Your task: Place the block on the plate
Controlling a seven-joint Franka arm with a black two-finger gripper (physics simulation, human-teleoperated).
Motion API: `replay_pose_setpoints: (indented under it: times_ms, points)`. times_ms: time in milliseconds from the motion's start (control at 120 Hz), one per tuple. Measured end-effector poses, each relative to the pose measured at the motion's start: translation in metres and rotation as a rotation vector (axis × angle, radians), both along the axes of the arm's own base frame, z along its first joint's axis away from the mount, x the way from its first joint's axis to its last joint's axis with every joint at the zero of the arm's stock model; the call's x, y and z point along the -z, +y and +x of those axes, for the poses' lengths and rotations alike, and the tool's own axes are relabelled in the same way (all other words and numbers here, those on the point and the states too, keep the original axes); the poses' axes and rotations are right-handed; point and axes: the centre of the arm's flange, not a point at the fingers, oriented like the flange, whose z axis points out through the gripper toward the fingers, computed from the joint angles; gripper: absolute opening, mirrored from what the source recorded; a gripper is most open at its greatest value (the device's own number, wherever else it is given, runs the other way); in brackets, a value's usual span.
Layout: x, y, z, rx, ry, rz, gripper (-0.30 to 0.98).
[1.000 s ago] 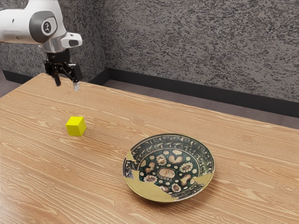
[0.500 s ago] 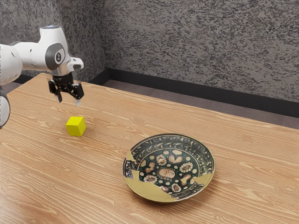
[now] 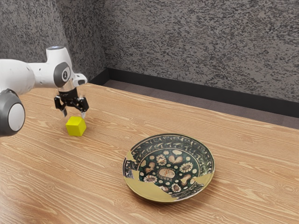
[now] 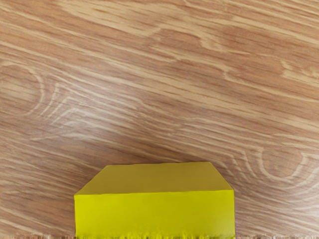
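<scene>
Gripper [image 3: 74, 114] is lower than a moment ago, now right over the yellow cube [image 3: 75, 127]; fingers spread wide, gripping nothing. Cube unmoved, flat on the wooden table [image 3: 243, 149], well apart from the plate [image 3: 168, 173], closer to the table's far edge than the plate is. Plate unmoved too. Cube: plain, sharp-edged. Plate: round, shallow, dark floral pattern, plain tan patches. Table: streaky wood grain. Wall [image 3: 196, 46]: mottled grey. Count: one cube, one plate, one gripper.

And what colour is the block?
Plain yellow all over the block; the exterior view shows it best.
</scene>
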Motion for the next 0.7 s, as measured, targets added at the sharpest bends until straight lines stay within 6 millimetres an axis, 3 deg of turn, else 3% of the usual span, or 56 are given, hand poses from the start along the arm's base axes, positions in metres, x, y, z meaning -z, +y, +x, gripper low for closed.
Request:
replay_pose_setpoints:
  times_ms: [367, 500, 633, 700]
  points:
    - [0.041, 0.007, -0.005, -0.04, 0.028, -0.017, 0.69]
    - [0.046, 0.007, -0.004, -0.05, 0.023, -0.021, 0.68]
    - [0.046, 0.007, -0.003, -0.059, 0.014, -0.025, 0.43]
    - [0.045, 0.007, -0.003, -0.059, 0.012, -0.021, 0.39]
